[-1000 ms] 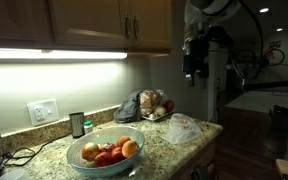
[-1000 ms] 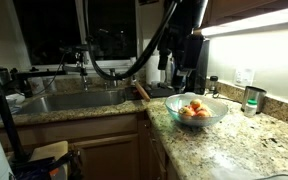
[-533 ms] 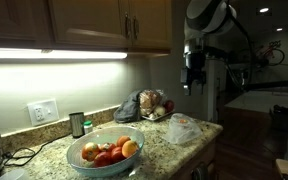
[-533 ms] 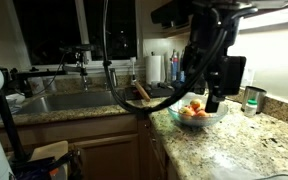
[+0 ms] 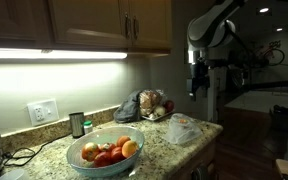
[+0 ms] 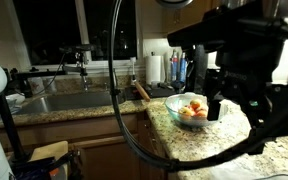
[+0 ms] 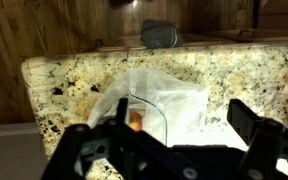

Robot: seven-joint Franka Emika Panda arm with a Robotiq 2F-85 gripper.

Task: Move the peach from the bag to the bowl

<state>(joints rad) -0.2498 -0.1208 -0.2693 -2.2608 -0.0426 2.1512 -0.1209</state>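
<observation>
Peach: it is most likely the small orange spot [image 7: 136, 120] that shows through the film in the wrist view; it lies inside the bag, not in the bowl.
Bag: small and whitish [image 5: 184, 128], it lies near the bench edge and well apart from the bowl; the film is thin, see-through and crumpled, with no fixed shape.
Bowl: wide and shallow [image 5: 94, 170], pale blue-green with a thick rim, it looks like glass; it already holds several red and orange fruits.
Bench: speckled stone [image 5: 162, 152], hard and a little shiny.
Gripper: it hangs in the air high above the bag [image 5: 196, 90]; the jaws stand wide apart and nothing is between them.
Done: nothing of the task can be seen as finished; the peach is not yet taken.
Left: to come down to the bag, reach the peach through the opening, lift it out, carry it over the bowl and let it go.
Judgement: the soft film will probably fold under the fingers, so the peach may be hard to reach cleanly.
</observation>
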